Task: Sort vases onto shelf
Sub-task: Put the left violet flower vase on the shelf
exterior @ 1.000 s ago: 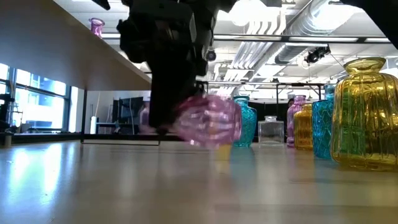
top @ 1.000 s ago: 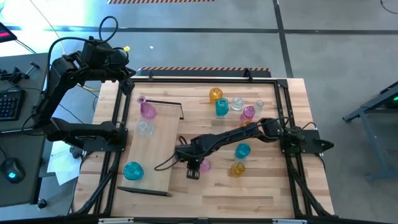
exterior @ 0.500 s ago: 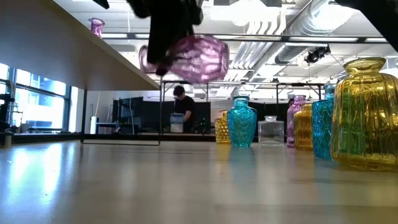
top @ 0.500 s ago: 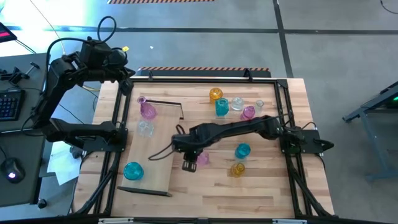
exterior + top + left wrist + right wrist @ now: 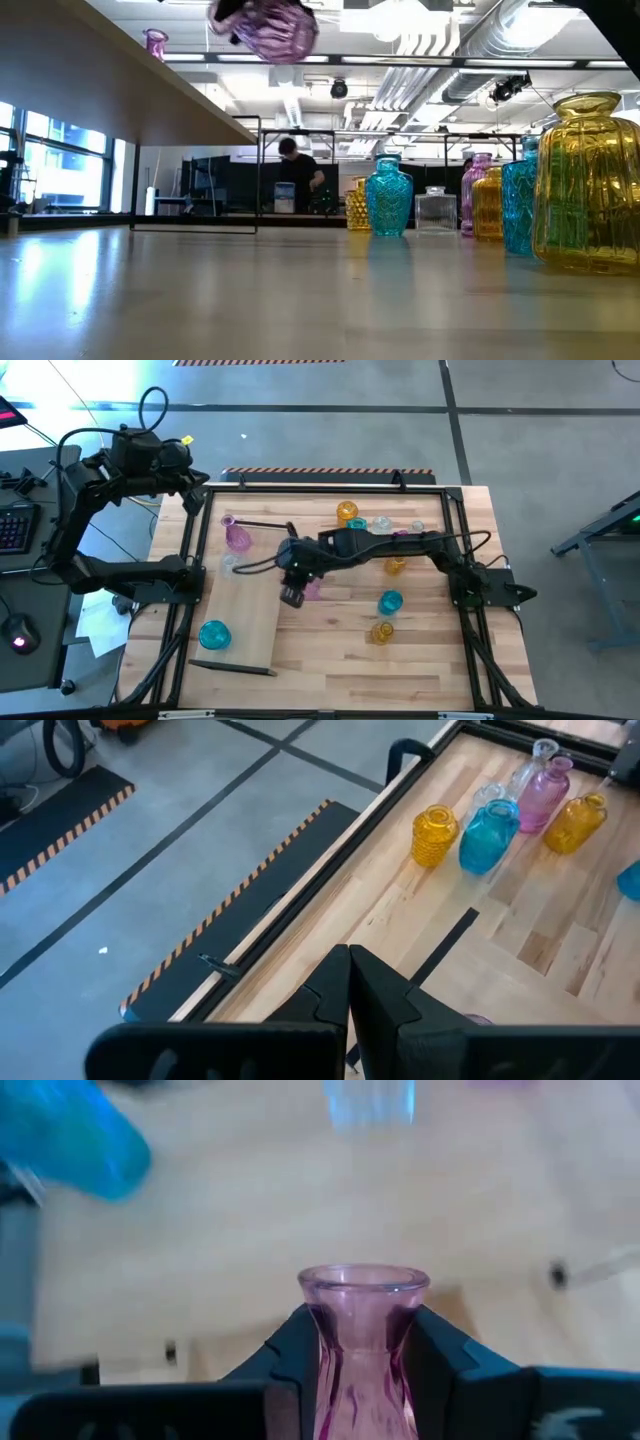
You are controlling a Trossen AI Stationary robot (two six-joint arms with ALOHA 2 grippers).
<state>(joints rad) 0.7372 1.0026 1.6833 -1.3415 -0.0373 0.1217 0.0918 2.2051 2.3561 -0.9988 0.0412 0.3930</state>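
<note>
- R gripper (image 5: 291, 596) clamped on pink vase (image 5: 362, 1342), held in air at shelf (image 5: 245, 622) edge.
- L gripper (image 5: 349, 1020) fingers together, off table's far-left corner.
- Shelf holds pink (image 5: 238, 537), clear (image 5: 233, 565), teal vases (image 5: 214, 634).
- Other vases (image 5: 349, 512) clustered on table, right of shelf.

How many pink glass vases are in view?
3: first vase stands on the light-wood shelf board; second vase is in the right gripper by the shelf's edge; third vase in the far cluster. The arm may hide more.
</note>
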